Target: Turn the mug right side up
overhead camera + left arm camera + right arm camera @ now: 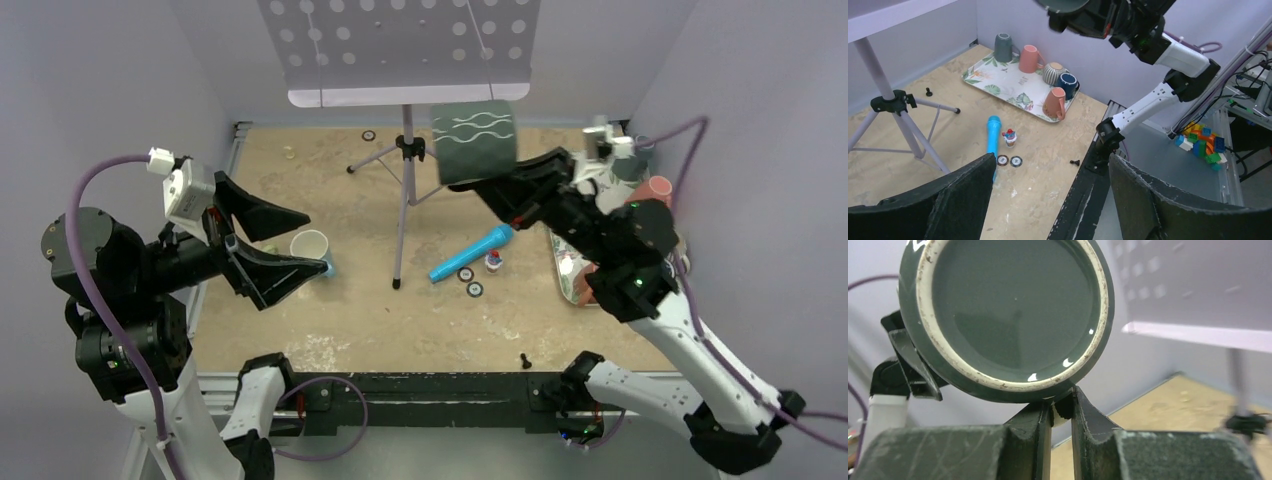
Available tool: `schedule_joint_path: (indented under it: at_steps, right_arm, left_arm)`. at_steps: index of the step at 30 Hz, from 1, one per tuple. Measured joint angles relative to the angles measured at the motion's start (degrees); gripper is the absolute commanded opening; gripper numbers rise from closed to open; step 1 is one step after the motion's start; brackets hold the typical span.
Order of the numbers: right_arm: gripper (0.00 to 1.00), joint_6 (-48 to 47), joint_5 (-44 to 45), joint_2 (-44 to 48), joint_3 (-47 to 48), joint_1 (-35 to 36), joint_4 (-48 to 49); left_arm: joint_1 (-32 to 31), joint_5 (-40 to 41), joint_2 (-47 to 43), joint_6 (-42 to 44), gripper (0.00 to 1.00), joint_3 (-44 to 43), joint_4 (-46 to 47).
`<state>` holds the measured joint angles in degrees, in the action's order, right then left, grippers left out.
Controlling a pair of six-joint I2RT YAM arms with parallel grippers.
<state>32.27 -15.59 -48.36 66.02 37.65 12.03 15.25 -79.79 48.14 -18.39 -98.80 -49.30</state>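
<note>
Jaws of our right gripper [1062, 407] pinch the green mug [475, 140], tipped sideways high above the desk [340, 310], apparently so we can rotate it upright. Our left gripper [312, 240] idles, jaws spread.

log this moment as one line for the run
right gripper: jaws shut on green mug, held sideways in the air | left gripper: jaws open, empty | task: not yet upright

**Cropped, hidden, blurred**

The picture's top edge is cropping the green mug [1008, 315]; its handle is perhaps hiding inside the right gripper [1062, 407]. Behind, the music stand [1198, 290] is blurring. Two small discs [475, 290] are showing too little to identify.
</note>
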Motion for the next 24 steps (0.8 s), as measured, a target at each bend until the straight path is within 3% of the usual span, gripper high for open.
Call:
schedule_joint_path:
  at_steps: [6,14,18,19,21,24]
  right_arm:
    - [0.00,-0.04,2.67,-14.03,3.87,14.36,3.15]
    - [0.00,0.11,4.55,-28.13,11.28,23.28,4.33]
    - [0.00,0.15,4.20,-32.35,15.58,25.00,4.28]
    - [0.00,0.15,4.02,-33.03,16.33,25.20,4.28]
    - [0.00,0.11,3.67,-34.75,18.10,25.86,4.31]
    - [0.00,0.85,3.23,-37.16,20.26,26.47,3.13]
  left_arm:
    - [0.00,-0.33,-0.44,-2.60,0.87,-0.76,2.71]
    - [0.00,3.80,-0.48,-6.25,0.81,0.42,7.10]
    - [0.00,5.53,-0.48,-9.25,0.56,2.32,9.22]
    - [0.00,5.95,-0.48,-9.90,0.43,2.64,9.75]
    - [0.00,7.26,-0.48,-11.58,0.01,3.39,10.99]
    - [-0.33,9.33,-0.48,-11.50,0.00,4.50,12.09]
